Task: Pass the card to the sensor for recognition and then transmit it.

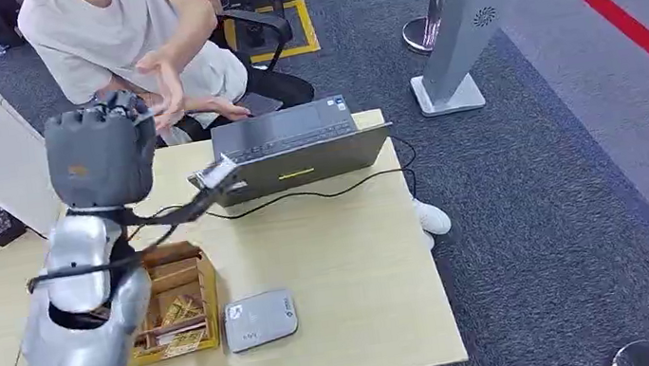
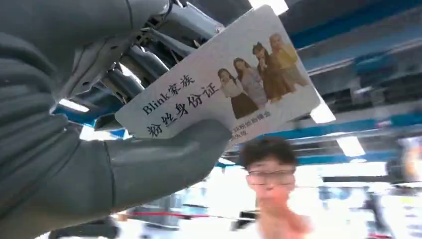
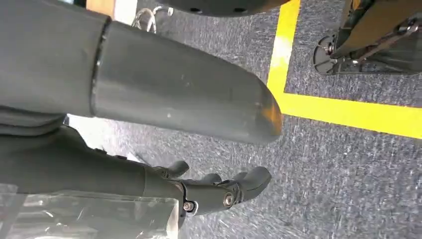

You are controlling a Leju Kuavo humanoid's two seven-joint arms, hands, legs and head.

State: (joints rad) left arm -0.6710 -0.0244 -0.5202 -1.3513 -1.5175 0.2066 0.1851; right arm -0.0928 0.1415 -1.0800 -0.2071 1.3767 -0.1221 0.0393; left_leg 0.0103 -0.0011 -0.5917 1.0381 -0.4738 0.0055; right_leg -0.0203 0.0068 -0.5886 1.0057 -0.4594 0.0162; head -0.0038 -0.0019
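Your left hand (image 1: pixel 101 155) is raised over the desk (image 1: pixel 342 267), thumb and fingers pinching the fan ID card (image 2: pixel 224 79). Your right hand (image 3: pixel 164 124) hangs over carpet, fingers loosely apart, holding nothing. Card reader (image 1: pixel 260 319) sits beside the wooden box (image 1: pixel 179 299). Beyond, a person's hand (image 1: pixel 161 83) reaches toward the card.

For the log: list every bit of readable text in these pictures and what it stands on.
"Blink家族" on the card held by the left hand.
"粉丝身份证" below it on the same card.
Small print under the card's photo: blurred.
Logo on the grey sensor: too small to read.
Laptop stickers: unreadable.
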